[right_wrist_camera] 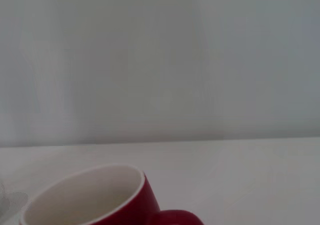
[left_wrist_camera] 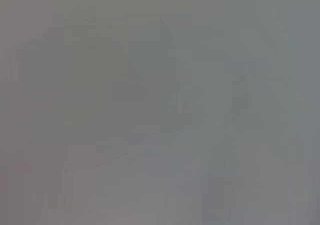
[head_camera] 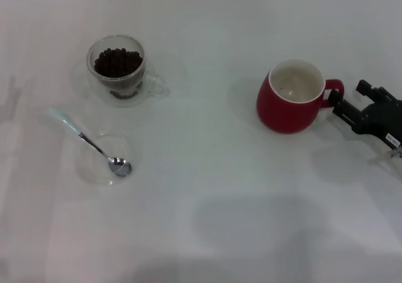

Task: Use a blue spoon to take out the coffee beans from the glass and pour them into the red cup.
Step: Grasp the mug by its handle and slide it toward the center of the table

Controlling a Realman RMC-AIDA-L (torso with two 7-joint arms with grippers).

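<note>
Right claw [head_camera: 342, 102] sat low at the right edge of the worktop [head_camera: 207, 188], its tips just beside the handle of the red cup [head_camera: 290, 97]; they were spread, not closed on that handle. No left claw appeared in any view, and the left wrist view showed only a featureless grey.

The blue spoon [head_camera: 92, 141] lay near the left, between the glass [head_camera: 118, 70] and the front of the worktop, its silver bowl resting on a clear saucer [head_camera: 103, 159] and its pale handle stretched off the rim. Its long axis ran diagonally: handle tip pointing back and to the left, bowl forward and to the right.

It looked light, stiff and thin, probably slippery at the metal neck, so the pale handle seemed the best place to pinch it, near the raised end. The coffee beans [head_camera: 117, 62] filled the glass, loose and apt to roll off a tilted spoon. That glass looked fragile.
</note>
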